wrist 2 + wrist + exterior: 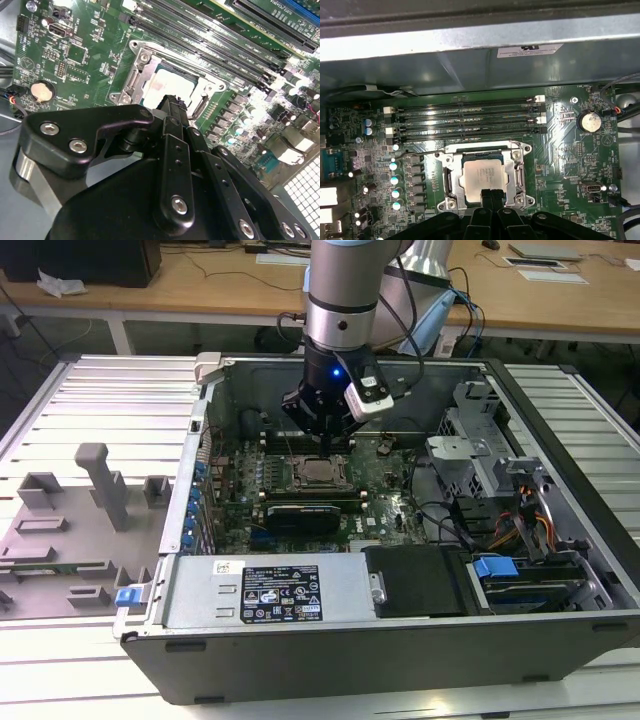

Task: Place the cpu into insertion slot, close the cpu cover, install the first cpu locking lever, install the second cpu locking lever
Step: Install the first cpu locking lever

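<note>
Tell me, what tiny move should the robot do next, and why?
Probably shift the shut fingers away from the cpu toward the thin wire lever: the cpu cover already lies down around the chip, but that lever looks unhooked.

Cpu (484,175), a flat square chip w/ silvery-grey metal top, lies seated level in the insertion slot (470,152), mid-motherboard inside the open PC case, just beside the long memory slots. The cpu cover (447,181), a thin silver-grey metal frame w/ a big square window, looks folded down flat over the slot, chip top showing thru the window. A thin wire locking lever (420,153) juts out from one corner; latched or not, can't tell.
</note>
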You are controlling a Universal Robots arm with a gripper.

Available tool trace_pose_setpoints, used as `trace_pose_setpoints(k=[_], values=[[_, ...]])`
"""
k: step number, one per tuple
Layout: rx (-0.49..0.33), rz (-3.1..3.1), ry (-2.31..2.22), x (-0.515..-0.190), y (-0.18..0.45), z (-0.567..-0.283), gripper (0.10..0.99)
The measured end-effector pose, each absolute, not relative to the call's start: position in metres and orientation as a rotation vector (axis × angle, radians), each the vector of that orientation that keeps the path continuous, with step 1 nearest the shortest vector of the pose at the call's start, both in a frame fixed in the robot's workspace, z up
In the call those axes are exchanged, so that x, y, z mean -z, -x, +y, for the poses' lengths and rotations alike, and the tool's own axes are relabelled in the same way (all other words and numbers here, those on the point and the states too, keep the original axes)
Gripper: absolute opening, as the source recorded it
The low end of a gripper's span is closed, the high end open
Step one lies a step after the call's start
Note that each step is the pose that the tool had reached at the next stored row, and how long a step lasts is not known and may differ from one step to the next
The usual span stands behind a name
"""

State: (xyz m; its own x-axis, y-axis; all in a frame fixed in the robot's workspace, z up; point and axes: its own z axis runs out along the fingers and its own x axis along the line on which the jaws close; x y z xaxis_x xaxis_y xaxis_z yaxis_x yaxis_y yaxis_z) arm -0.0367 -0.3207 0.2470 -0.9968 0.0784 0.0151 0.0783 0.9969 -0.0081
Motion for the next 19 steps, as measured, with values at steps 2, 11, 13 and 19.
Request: trace_pose_setpoints(k=[2,11,13,19], values=[[-0.012,-3.124,0.122,-0.247,0.043,-0.321,0.106],[-0.012,-3.126,0.123,-0.247,0.084,-0.321,0.106],[-0.012,-3.126,0.122,-0.247,0.091,-0.321,0.106],[0.023,-3.127,0.122,-0.247,0.104,-0.321,0.106]])
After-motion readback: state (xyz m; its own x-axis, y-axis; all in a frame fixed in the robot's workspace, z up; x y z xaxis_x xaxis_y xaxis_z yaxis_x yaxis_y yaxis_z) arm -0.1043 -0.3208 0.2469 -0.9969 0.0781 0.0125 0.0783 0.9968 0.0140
